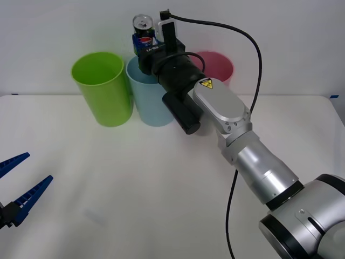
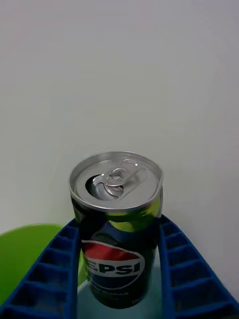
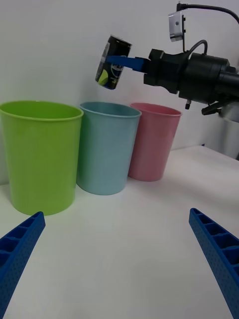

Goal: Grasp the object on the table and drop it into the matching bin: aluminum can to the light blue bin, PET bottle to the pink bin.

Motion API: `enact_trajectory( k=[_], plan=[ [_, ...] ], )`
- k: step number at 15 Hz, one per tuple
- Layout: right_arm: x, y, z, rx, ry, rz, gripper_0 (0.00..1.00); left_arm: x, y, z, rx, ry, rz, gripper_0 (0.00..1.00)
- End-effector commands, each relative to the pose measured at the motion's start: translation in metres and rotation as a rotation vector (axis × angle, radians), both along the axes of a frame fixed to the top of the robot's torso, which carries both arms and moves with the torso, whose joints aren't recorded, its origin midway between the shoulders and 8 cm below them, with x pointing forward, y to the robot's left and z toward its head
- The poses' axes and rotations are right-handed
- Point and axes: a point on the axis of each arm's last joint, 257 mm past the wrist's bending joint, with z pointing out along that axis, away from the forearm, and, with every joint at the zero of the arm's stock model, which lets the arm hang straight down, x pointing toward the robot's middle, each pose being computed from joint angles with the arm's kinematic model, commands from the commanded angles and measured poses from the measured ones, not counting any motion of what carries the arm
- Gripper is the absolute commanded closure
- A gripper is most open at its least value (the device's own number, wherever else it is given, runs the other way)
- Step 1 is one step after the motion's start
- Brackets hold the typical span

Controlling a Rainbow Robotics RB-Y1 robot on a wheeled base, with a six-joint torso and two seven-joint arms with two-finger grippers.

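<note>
Left wrist view: right claw [image 3: 119, 62] pinching aluminum can [image 3: 112, 62] above light blue bin [image 3: 107, 147]; left claw [image 1: 19, 186] spread.

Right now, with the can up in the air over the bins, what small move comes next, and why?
Probably open the jaws of the right gripper. It holds the aluminum can above the light blue bin, the matching one, though the can tilts toward the lime green bin, so a slight nudge first may be safer.
</note>
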Motion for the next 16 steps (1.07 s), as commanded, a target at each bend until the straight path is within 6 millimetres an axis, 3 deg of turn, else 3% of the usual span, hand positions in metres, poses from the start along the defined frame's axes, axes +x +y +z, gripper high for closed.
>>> enact_trajectory(
  k=[1,10,16],
  plan=[
    [0.001,-0.002,0.0,-0.008,-0.004,0.0,0.0,0.0,0.0,0.0,0.0,0.0,0.0,0.0],
    [0.001,-0.016,-0.003,-0.016,-0.007,0.002,0.0,0.0,0.0,0.0,0.0,0.0,0.0,0.0],
    [-0.042,-0.04,-0.009,-0.028,-0.054,0.058,0.0,0.0,0.0,0.0,0.0,0.0,0.0,0.0]
  ],
)
